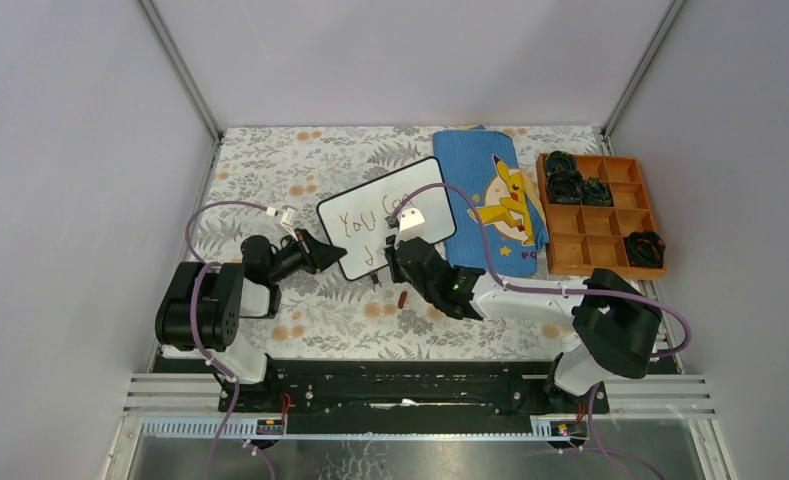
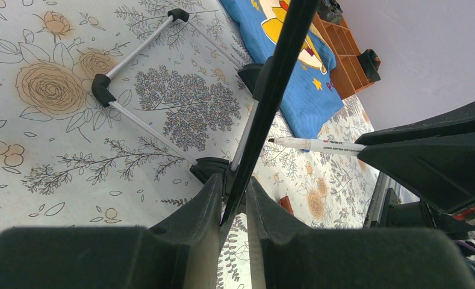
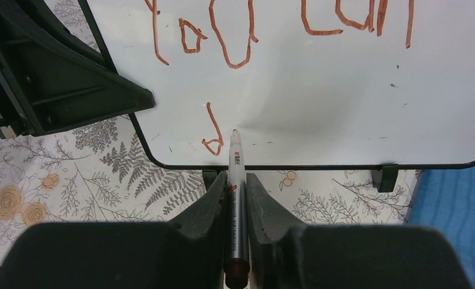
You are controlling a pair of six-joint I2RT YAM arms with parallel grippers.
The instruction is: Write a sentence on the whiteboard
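The whiteboard (image 1: 385,215) stands tilted on the flowered table, its black rim (image 2: 271,90) pinched between my left gripper's (image 1: 322,252) (image 2: 235,192) shut fingers at the board's lower left corner. My right gripper (image 1: 395,255) (image 3: 235,180) is shut on a white marker (image 3: 235,174) (image 2: 319,145). The marker's tip hovers close to the board just right of a red-brown "d" (image 3: 213,122). The sentence (image 1: 375,212) reads "You can" on the upper line, with only that "d" below. My left gripper (image 3: 60,78) shows at the board's left edge in the right wrist view.
A blue cloth (image 1: 490,195) with a yellow cartoon figure lies right of the board. Beyond it sits a wooden compartment tray (image 1: 600,215) holding dark items. A small red-brown cap (image 1: 402,298) lies on the table near my right gripper. The board's wire stand (image 2: 144,120) spreads behind it.
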